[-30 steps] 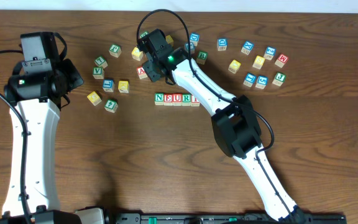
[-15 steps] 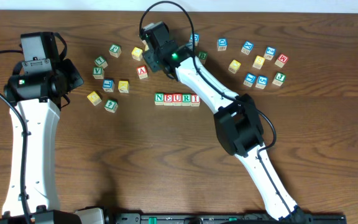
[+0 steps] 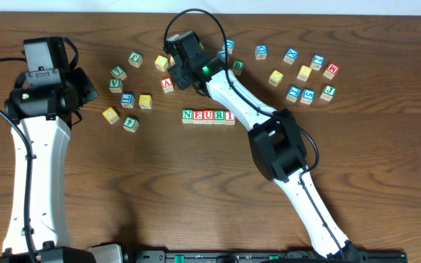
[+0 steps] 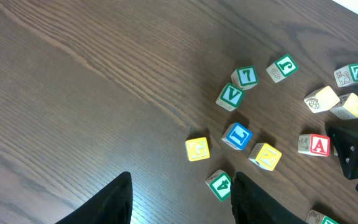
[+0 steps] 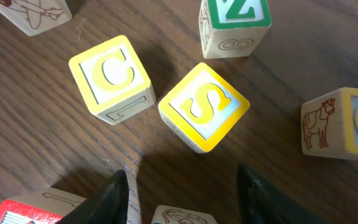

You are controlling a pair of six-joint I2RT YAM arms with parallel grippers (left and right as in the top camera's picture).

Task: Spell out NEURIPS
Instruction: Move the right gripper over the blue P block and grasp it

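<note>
Centre of the overhead frame: the N-E-U-R-I row (image 3: 208, 116) sits on the table (image 3: 137, 190), five cubes side by side in a straight line, letters up. Upper centre, the right gripper (image 5: 182, 186) hovers over a loose cluster of cubes just up-left of that row. Its jaws are parted fairly wide with a cube between them.

In the right wrist view the yellow S cube (image 5: 204, 106) is mid-frame, turned diagonal, flat on the table just ahead of the jaw gap and untouched. The yellow C cube (image 5: 110, 74) is close on its left. The green Z cube (image 5: 235, 22) is at the top edge, the cow-picture cube (image 5: 328, 127) at the right edge and the red A cube (image 5: 20, 208) in the lower left corner.

At the left of the overhead frame, the left gripper (image 4: 182, 199) hangs above the table, jaws partly open and empty. In the left wrist view a green-framed cube (image 4: 219, 185) lies near the right-hand finger. The yellow G cube (image 4: 197, 149), blue L cube (image 4: 237, 135) and green V cube (image 4: 230, 96) are scattered beyond it.
</note>
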